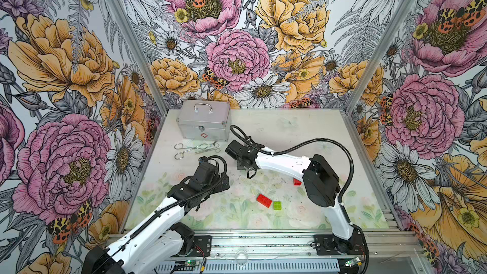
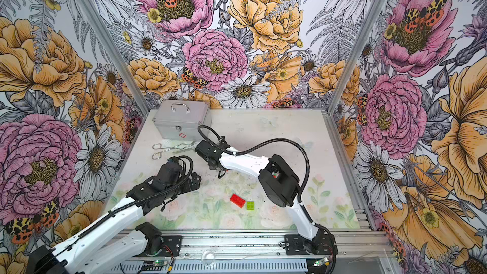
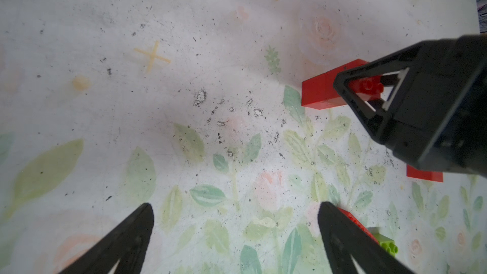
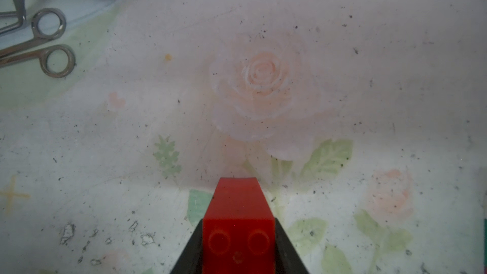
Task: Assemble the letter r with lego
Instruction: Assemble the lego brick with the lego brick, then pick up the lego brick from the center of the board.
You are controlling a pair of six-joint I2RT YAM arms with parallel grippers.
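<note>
Right wrist view: right hand (image 4: 238, 222) clamped on glossy red studded plastic brick (image 4: 237, 199). Empty left hand (image 3: 235, 206) wide open. Likely step: transport. Next: align over loose oblong red plastic brick (image 1: 264, 200), press down.

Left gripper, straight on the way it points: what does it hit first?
Bare table, most likely: in the left wrist view nothing lies between the fingers of the open left gripper or ahead. A red brick sits just beside one; depth unclear.
</note>
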